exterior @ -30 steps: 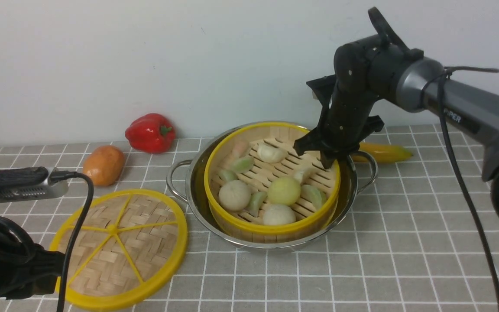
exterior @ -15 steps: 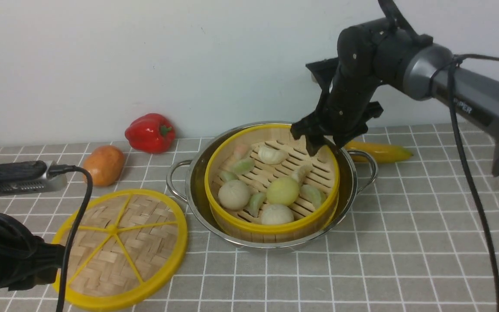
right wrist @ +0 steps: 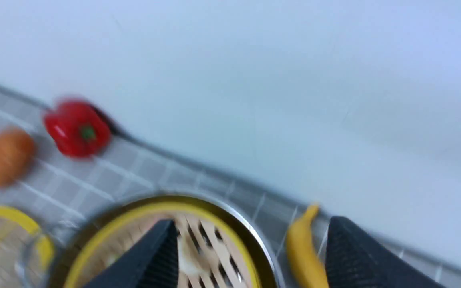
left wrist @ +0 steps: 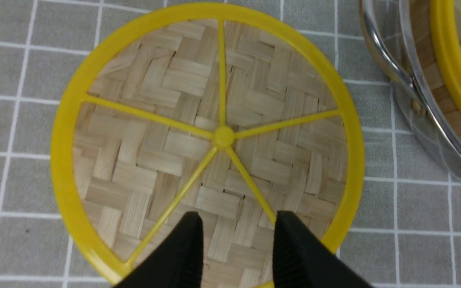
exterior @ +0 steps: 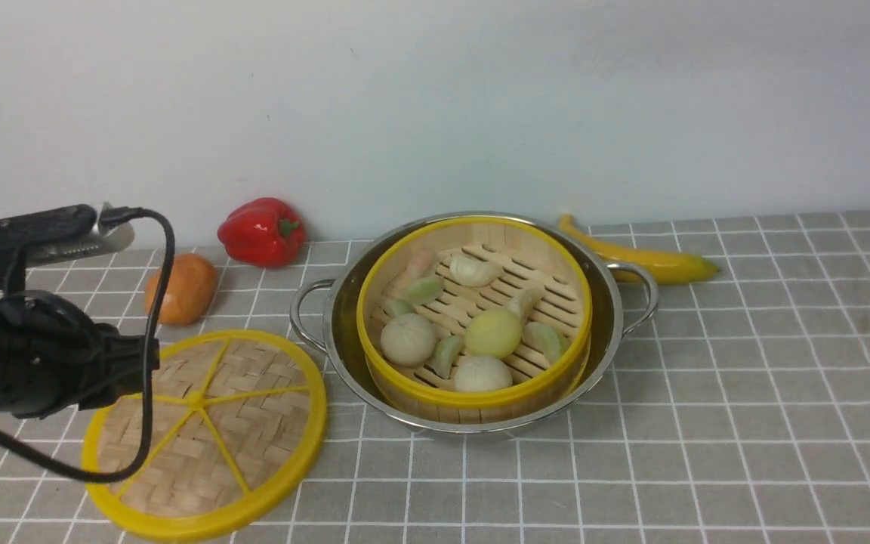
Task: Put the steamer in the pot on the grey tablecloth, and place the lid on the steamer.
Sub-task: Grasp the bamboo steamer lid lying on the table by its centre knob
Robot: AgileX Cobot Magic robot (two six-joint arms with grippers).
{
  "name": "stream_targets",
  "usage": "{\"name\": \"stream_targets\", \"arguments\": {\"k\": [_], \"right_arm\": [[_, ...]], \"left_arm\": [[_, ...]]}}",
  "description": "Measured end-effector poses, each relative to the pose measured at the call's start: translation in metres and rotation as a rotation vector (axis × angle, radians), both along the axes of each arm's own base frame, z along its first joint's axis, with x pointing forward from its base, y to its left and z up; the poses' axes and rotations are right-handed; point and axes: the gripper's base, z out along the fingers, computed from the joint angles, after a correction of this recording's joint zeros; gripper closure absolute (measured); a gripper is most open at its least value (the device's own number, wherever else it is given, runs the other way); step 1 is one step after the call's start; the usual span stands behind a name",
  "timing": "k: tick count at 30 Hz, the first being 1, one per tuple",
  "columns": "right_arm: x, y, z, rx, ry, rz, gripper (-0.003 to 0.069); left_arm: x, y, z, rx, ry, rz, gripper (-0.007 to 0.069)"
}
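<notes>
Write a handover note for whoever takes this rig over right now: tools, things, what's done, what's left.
Left tool: open, empty, hovering over the lid.
Right tool: open, empty, clear of the steamer.
Steamer sits in the pot on the grey tablecloth; lid lies flat beside the pot.
Done: steamer placed.
Left to do: put the lid on the steamer.

readable text: none | labels/brands: none | numbers/signs: none | views: all three
</notes>
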Motion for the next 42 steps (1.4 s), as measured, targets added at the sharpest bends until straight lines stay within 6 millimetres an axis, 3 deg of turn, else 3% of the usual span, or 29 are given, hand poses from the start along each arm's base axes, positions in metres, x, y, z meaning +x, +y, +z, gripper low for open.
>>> {"name": "stream_targets", "arguments": {"k": [1,3,4,6,7,8,9,10,11,12,13,14,15,18,19,21,25,31,42], "right_arm": [[-0.034,-0.014,0.037,0.043,-0.087,0.006,0.0177],[-0.068,-0.028,0.067,0.082,-0.171,0.013,0.0177],[-0.109,-0.046,0.096,0.121,-0.258,0.026,0.0177],[-0.164,-0.068,0.123,0.173,-0.353,0.047,0.0177],[-0.169,-0.070,0.124,0.174,-0.361,0.047,0.0177],[-0.204,-0.083,0.132,0.197,-0.400,0.069,0.0177],[-0.209,-0.085,0.134,0.203,-0.411,0.071,0.0177],[-0.244,-0.098,0.134,0.221,-0.435,0.092,0.0177],[-0.249,-0.100,0.136,0.226,-0.445,0.093,0.0177],[-0.277,-0.112,0.132,0.239,-0.460,0.101,0.0177],[-0.278,-0.112,0.129,0.238,-0.453,0.102,0.0177],[-0.309,-0.125,0.124,0.249,-0.479,0.104,0.0177],[-0.307,-0.125,0.122,0.245,-0.471,0.104,0.0177],[-0.352,-0.145,0.105,0.255,-0.506,0.102,0.0177],[-0.352,-0.145,0.103,0.254,-0.501,0.101,0.0177],[-0.372,-0.154,0.091,0.271,-0.503,0.097,0.0177],[-0.382,-0.158,0.083,0.305,-0.489,0.086,0.0177],[-0.382,-0.158,0.081,0.319,-0.480,0.081,0.0177],[-0.381,-0.158,0.081,0.317,-0.477,0.081,0.0177]], "left_arm": [[0.010,0.001,-0.007,-0.008,0.026,0.001,0.0382],[0.020,0.002,-0.012,-0.008,0.045,-0.002,0.0382],[0.032,0.004,-0.018,-0.011,0.061,-0.002,0.0382],[0.045,0.005,-0.026,-0.018,0.090,-0.001,0.0382],[0.045,0.005,-0.025,-0.018,0.087,-0.002,0.0382],[0.056,0.006,-0.034,-0.028,0.116,0.000,0.0382],[0.056,0.006,-0.034,-0.029,0.113,0.000,0.0382],[0.064,0.006,-0.042,-0.044,0.145,0.000,0.0382],[0.065,0.006,-0.043,-0.043,0.148,-0.003,0.0382],[0.070,0.005,-0.050,-0.046,0.169,-0.009,0.0382],[0.071,0.005,-0.052,-0.046,0.175,-0.011,0.0382],[0.075,0.003,-0.058,-0.044,0.192,-0.025,0.0382],[0.075,0.003,-0.058,-0.044,0.191,-0.027,0.0382],[0.079,-0.007,-0.072,-0.036,0.228,-0.071,0.0382],[0.079,-0.008,-0.073,-0.036,0.232,-0.074,0.0382],[0.082,-0.018,-0.081,-0.016,0.246,-0.116,0.0382],[0.084,-0.026,-0.088,0.025,0.251,-0.154,0.0382],[0.083,-0.023,-0.089,0.057,0.263,-0.136,0.0398],[0.084,-0.023,-0.088,0.081,0.264,-0.140,0.0501]]}}
